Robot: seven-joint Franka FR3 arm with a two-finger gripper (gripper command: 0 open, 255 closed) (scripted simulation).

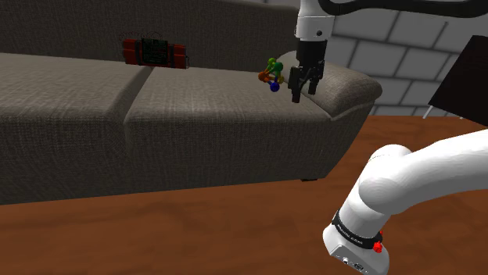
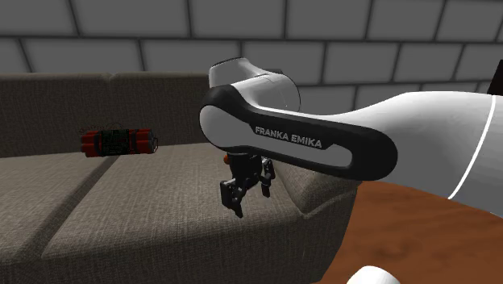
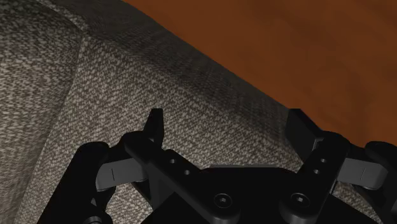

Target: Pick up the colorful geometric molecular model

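The molecular model (image 1: 270,76) is a small cluster of green, orange, red and blue balls. It rests on the grey sofa seat (image 1: 195,101) near the armrest (image 1: 344,82). My black gripper (image 1: 304,95) hangs just above the seat, a short way to the shoulder view's right of the model and not touching it. The gripper (image 3: 227,127) is open in the wrist view, its fingers (image 3: 154,124) wide apart with only sofa fabric between them. In the second exterior view the gripper (image 2: 246,198) points down over the cushion.
A red bundle of sticks with a dark band (image 1: 155,52) (image 2: 118,142) lies on the sofa against the backrest, farther to the shoulder view's left. A brown wooden floor (image 1: 195,226) lies in front of the sofa. A grey brick wall (image 2: 242,40) stands behind it.
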